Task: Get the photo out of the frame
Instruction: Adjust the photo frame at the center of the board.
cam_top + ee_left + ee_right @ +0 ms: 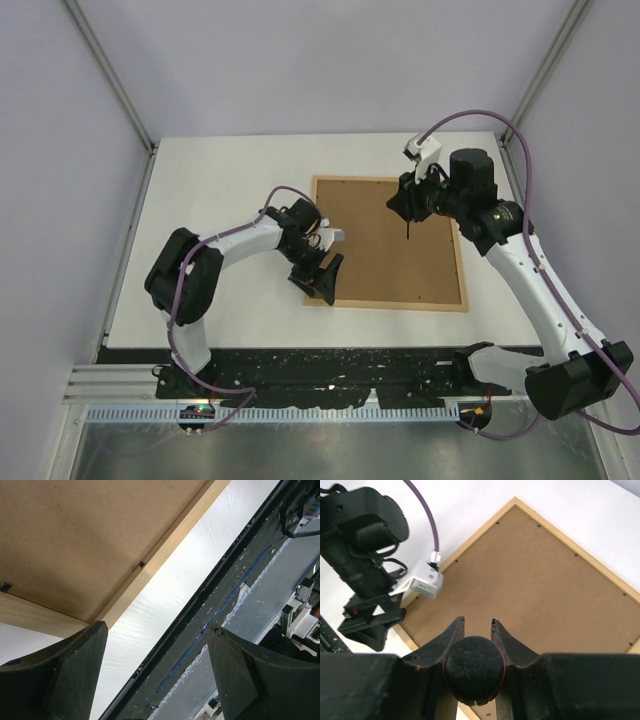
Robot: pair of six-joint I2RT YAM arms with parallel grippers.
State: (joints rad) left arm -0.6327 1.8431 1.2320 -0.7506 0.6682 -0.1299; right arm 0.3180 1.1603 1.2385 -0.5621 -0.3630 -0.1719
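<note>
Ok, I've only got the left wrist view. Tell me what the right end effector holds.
Observer: The right end effector is shut on a screwdriver, gripped at its handle.
Operator: Say where its tip is.
Observer: In the top view it hangs over the brown back of the frame, just right of centre. I cannot tell if it touches.
Operator: Report whether the photo shows.
Observer: No. The top view shows the whole frame lying back up, and no view shows the photo.

You count: one frame (385, 265), one screwdriver (474, 669), one counter (220, 200), one left end effector (156, 626), one right end effector (477, 621). On frame back, small clips (142, 564): several, exact tally unclear.
</note>
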